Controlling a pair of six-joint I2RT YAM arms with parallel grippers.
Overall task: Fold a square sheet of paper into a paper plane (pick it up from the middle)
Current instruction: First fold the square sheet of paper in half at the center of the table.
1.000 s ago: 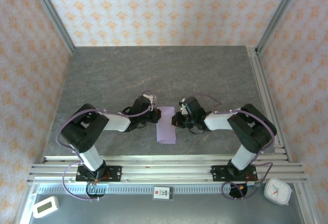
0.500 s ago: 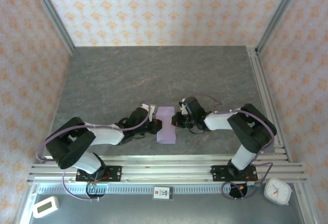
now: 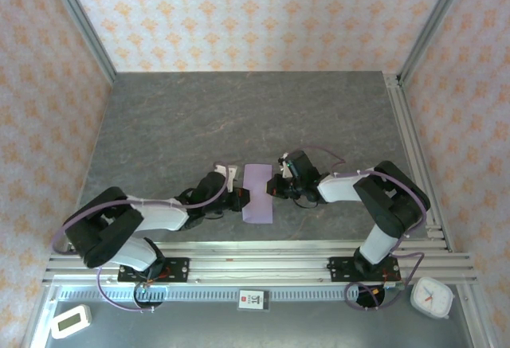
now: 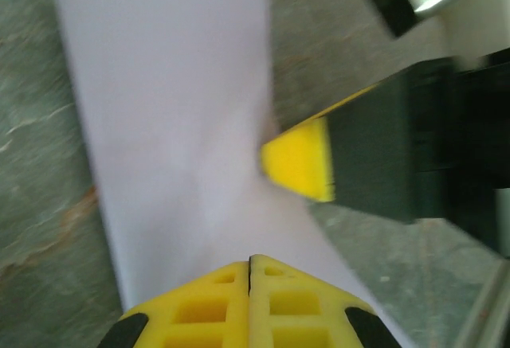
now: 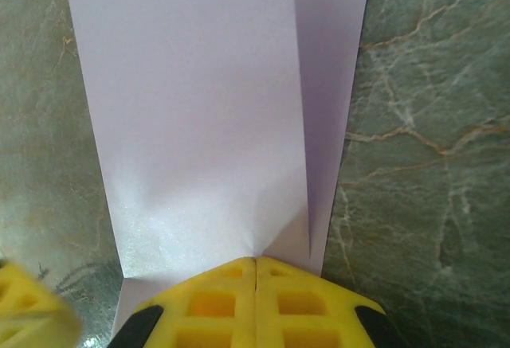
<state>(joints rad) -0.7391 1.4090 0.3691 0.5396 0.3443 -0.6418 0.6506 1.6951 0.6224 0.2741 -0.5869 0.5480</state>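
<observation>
Square sheet of paper (image 3: 257,193), folded, on table (image 3: 239,117)

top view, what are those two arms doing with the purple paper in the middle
Both arms are working on a pale lilac sheet of paper lying on the grey table. It is already folded lengthwise into a narrow strip, with a lower layer showing along one side in the right wrist view. The left claw and the right claw are both shut, with their tips at the middle of opposite long edges. Whether they are pinching the paper or just pressing on it can't be told. No plane shape yet.
</observation>
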